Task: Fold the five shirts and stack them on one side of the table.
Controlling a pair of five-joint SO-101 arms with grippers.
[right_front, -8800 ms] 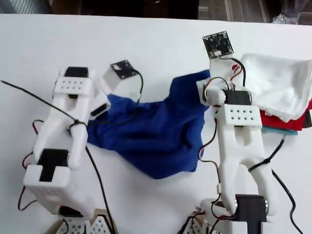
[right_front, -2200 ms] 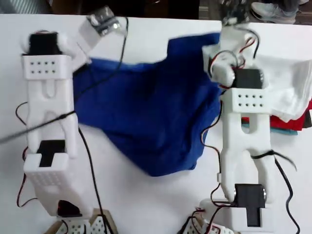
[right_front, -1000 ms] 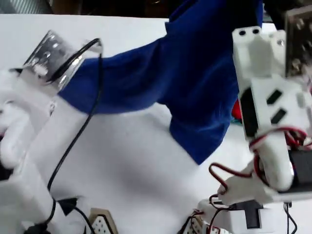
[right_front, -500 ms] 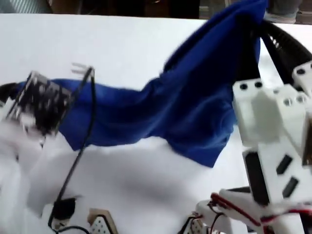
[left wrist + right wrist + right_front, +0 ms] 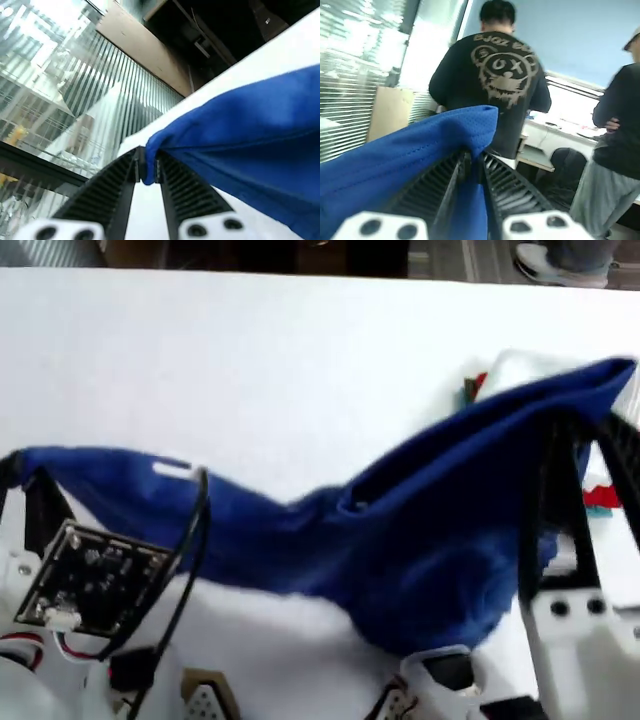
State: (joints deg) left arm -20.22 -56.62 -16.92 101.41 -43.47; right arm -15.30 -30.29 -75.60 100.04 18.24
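Observation:
A blue shirt (image 5: pixel 400 540) hangs stretched above the white table (image 5: pixel 250 350), held up at two corners. My left gripper (image 5: pixel 147 167) is shut on one corner of the blue shirt (image 5: pixel 250 130), at the left in the high view (image 5: pixel 20 465). My right gripper (image 5: pixel 475 160) is shut on the other corner of the blue shirt (image 5: pixel 395 165), high at the right in the high view (image 5: pixel 610 375). The cloth sags in the middle and droops toward the table's near edge. A stack of folded shirts (image 5: pixel 500 375), white on top with red below, lies at the right, mostly hidden behind the blue cloth.
Both arms' white bodies and black cables stand at the near edge, with a wrist camera board (image 5: pixel 95 580) at the lower left. The table's far half is bare white surface.
Both grippers have lifted the blue shirt off the table and drawn it toward the near edge, spreading it wide. The folded stack at the right has come partly into sight again.

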